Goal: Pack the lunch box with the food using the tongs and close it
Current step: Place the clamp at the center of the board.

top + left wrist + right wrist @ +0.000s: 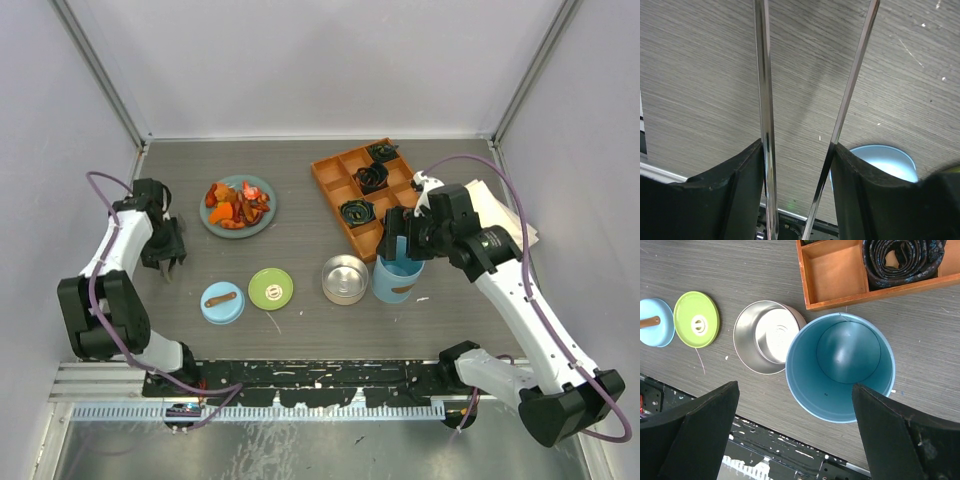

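While the tongs are clamped between the fingers of the L gripper, their two arms are seen spread in a V w/ nothing between them; tips are cut off in the wrist view. Food is piled on the teal plate, to the right of and beyond that gripper, apart from the tongs. R gripper is held wide open over the light-blue cylinder. Steel tin, green lid and blue lid are laid separately on the table.
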Robot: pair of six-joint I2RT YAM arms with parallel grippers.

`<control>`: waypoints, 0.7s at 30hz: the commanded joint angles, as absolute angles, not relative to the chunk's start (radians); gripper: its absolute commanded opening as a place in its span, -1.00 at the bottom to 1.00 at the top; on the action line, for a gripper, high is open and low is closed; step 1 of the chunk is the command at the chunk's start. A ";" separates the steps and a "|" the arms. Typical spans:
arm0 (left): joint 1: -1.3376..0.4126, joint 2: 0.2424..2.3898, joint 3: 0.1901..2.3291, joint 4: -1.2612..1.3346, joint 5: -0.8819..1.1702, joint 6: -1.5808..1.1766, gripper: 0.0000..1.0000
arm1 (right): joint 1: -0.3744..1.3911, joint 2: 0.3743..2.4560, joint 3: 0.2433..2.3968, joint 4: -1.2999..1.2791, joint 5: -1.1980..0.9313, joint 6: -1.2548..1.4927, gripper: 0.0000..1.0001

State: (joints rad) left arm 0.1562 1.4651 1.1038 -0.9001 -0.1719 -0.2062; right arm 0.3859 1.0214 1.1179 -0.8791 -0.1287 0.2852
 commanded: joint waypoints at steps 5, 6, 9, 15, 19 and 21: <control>0.152 1.631 1.131 -0.912 -0.161 -0.167 0.05 | 0.388 1.036 1.139 -0.823 -0.131 0.253 0.99; 0.152 1.654 1.137 -0.916 -0.160 -0.171 0.05 | 0.388 1.038 1.138 -0.824 -0.128 0.251 0.99; 0.152 1.716 1.149 -0.918 -0.145 -0.171 0.08 | 0.387 1.041 1.141 -0.823 -0.119 0.245 1.00; 0.152 1.812 1.210 -0.941 -0.124 -0.164 0.18 | 0.388 1.056 1.146 -0.822 -0.109 0.240 1.00; 0.157 1.830 1.231 -0.953 -0.118 -0.157 0.35 | 0.387 1.065 1.151 -0.822 -0.101 0.238 0.99; 0.166 1.833 1.232 -0.944 -0.110 -0.156 0.46 | 0.387 1.068 1.152 -0.822 -0.098 0.235 0.99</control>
State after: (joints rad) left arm 0.1566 1.8290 1.1912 -0.9333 -0.1299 -0.1684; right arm 0.3859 1.0653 1.1179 -0.8654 -0.1139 0.2592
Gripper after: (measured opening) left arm 0.684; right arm 0.997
